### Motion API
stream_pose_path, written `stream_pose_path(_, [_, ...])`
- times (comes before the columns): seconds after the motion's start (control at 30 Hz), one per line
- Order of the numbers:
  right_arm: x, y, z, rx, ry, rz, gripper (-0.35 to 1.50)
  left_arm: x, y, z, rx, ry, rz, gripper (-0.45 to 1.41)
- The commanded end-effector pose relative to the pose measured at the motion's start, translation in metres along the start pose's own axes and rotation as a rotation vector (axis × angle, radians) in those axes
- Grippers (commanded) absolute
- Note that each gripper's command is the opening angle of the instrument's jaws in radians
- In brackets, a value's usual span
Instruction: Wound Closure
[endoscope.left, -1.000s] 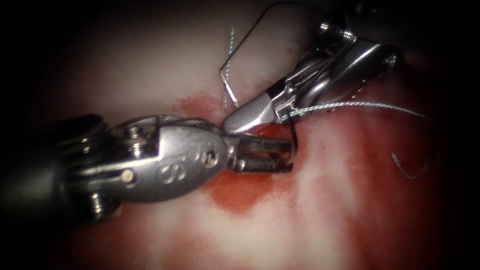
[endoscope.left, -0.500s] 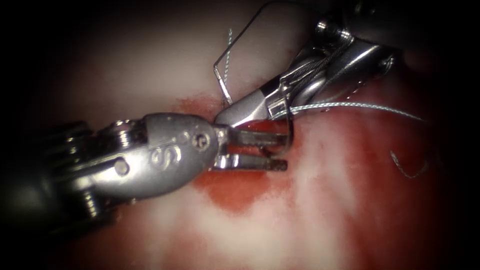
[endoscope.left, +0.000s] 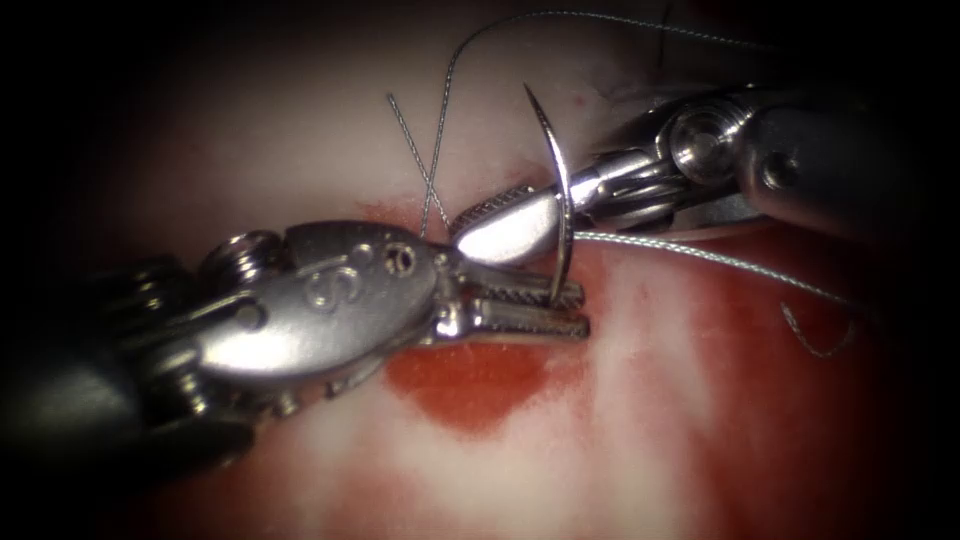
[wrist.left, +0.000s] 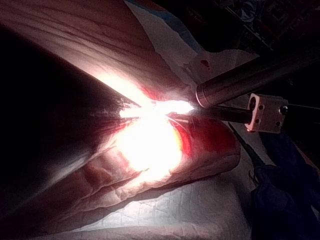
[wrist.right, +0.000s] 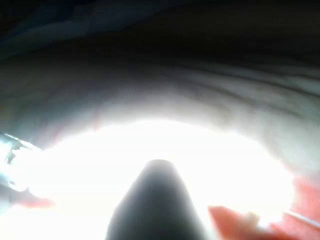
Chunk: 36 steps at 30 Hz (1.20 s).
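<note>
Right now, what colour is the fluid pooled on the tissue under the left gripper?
Red fluid, best seen in the endoscope view.

A single engraved letter "S" stands on the rounded, polished silver metal wrist housing of the left arm's tool, left of centre in the endoscope view. It lies tilted, just left of a small round screw head on the same housing. No other letter, number, brand or sign can be read in any view.

needle's lower end hidden behind left tool, thread fading into dark at right
</note>
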Motion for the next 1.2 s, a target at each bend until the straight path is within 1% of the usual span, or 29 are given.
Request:
stream_pose_path(0.03, [0.0015,-0.0004,0.0004,-0.003,0.014,-0.026,1.35,-0.0009,0.0006,0.0004,0.001,-0.01,-0.005,-0.45])
stream_pose_path(0.07, [0.0019,-0.0005,0.0003,-0.02,0.038,-0.065,1.35,-0.0009,0.0005,0.0004,0.005,-0.019,-0.022,-0.45])
stream_pose_path(0.13, [0.0024,-0.0006,0.0001,-0.045,0.068,-0.097,1.4,-0.001,0.0005,0.0004,0.01,-0.033,-0.045,-0.45])
stream_pose_path(0.17, [0.0032,-0.0008,-0.0003,-0.078,0.102,-0.139,1.43,-0.0011,0.0005,0.0003,0.017,-0.048,-0.069,-0.45])
stream_pose_path(0.23, [0.0036,-0.0009,-0.0005,-0.088,0.117,-0.153,1.45,-0.0011,0.0005,0.0003,0.02,-0.057,-0.081,-0.45])
stream_pose_path(0.27, [0.0045,-0.0014,-0.001,-0.114,0.147,-0.182,1.45,-0.0012,0.0005,0.0002,0.029,-0.077,-0.103,-0.45])
stream_pose_path(0.3, [0.0049,-0.0016,-0.0012,-0.125,0.159,-0.19,1.46,-0.0012,0.0005,0.0002,0.033,-0.086,-0.115,-0.45])
stream_pose_path(0.33, [0.0049,-0.0016,-0.0012,-0.125,0.159,-0.19,1.46,-0.0012,0.0005,0.0002,0.033,-0.086,-0.115,-0.45])
stream_pose_path(0.37, [0.0058,-0.002,-0.0017,-0.153,0.184,-0.207,1.46,-0.0014,0.0005,0.0,0.044,-0.106,-0.139,-0.45])
stream_pose_path(0.43, [0.0061,-0.0022,-0.0019,-0.164,0.193,-0.216,1.46,-0.0016,0.0006,0.0,0.053,-0.116,-0.151,-0.45])
stream_pose_path(0.47, [0.0067,-0.0025,-0.0023,-0.19,0.212,-0.232,1.45,-0.0019,0.0006,-0.0003,0.057,-0.142,-0.177,-0.45])
stream_pose_path(0.53, [0.007,-0.0027,-0.0026,-0.212,0.227,-0.249,1.45,-0.0021,0.0007,-0.0005,0.058,-0.16,-0.192,-0.45])
stream_pose_path(0.6, [0.0074,-0.0031,-0.003,-0.228,0.244,-0.288,1.4,-0.0025,0.0007,-0.0008,0.066,-0.189,-0.232,-0.45])
stream_pose_path(0.7, [0.0077,-0.0034,-0.0033,-0.212,0.248,-0.301,1.35,-0.0028,0.0008,-0.001,0.074,-0.214,-0.258,-0.45])
stream_pose_path(0.73, [0.0079,-0.0037,-0.0036,-0.188,0.237,-0.301,1.31,-0.0032,0.001,-0.0013,0.069,-0.237,-0.27,-0.45])
stream_pose_path(0.9, [0.0079,-0.0041,-0.0037,-0.181,0.233,-0.297,1.31,-0.004,0.0016,-0.0021,0.048,-0.283,-0.302,-0.45])
stream_pose_path(0.93, [0.0078,-0.0041,-0.0036,-0.181,0.233,-0.297,1.31,-0.0043,0.0019,-0.0027,0.018,-0.323,-0.383,-0.45])
stream_pose_path(1.03, [0.0078,-0.0041,-0.0036,-0.181,0.233,-0.298,1.3,-0.0047,0.0022,-0.0035,-0.064,-0.378,-0.506,-0.45])
stream_pose_path(1.07, [0.0078,-0.0041,-0.0036,-0.18,0.232,-0.298,1.3,-0.0049,0.0026,-0.0039,-0.045,-0.427,-0.549,-0.45])
stream_pose_path(1.13, [0.0077,-0.0041,-0.0036,-0.18,0.232,-0.299,1.3,-0.0049,0.0029,-0.0043,-0.03,-0.473,-0.607,-0.45])
stream_pose_path(1.17, [0.0077,-0.0041,-0.0036,-0.18,0.232,-0.299,1.3,-0.0048,0.0031,-0.0045,-0.025,-0.487,-0.635,-0.45])
stream_pose_path(1.2, [0.0077,-0.0041,-0.0036,-0.18,0.232,-0.299,1.3,-0.0048,0.0031,-0.0045,-0.025,-0.487,-0.635,-0.45])
